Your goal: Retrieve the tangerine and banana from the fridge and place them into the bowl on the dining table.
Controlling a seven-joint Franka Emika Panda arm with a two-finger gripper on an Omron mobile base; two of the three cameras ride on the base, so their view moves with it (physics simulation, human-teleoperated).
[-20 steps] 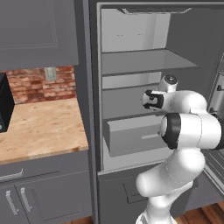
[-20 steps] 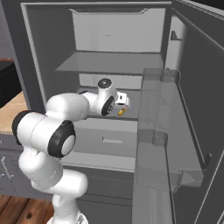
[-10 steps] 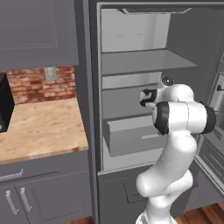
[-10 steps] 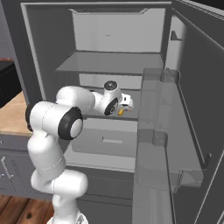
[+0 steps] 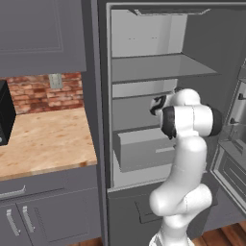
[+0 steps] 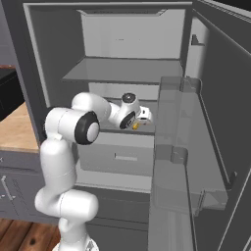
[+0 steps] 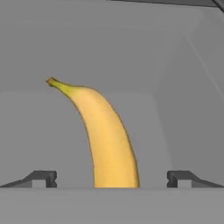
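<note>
Yellow banana [image 7: 107, 140] lying on the fridge [image 6: 117, 68] shelf, centred between wide-open gripper [image 7: 112, 178] tips. Best pushed in slightly further, kept square across the fruit, then closed gently around mid-length.

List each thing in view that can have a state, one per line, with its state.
fridge: door swung wide open, shelves bare where visible except for the banana.
drawer: closed inside the fridge.
banana: lying on the fridge shelf, between the open finger tips, not gripped.
end effector: open, reaching into the fridge at the banana.
cabinet doors: shut.
</note>
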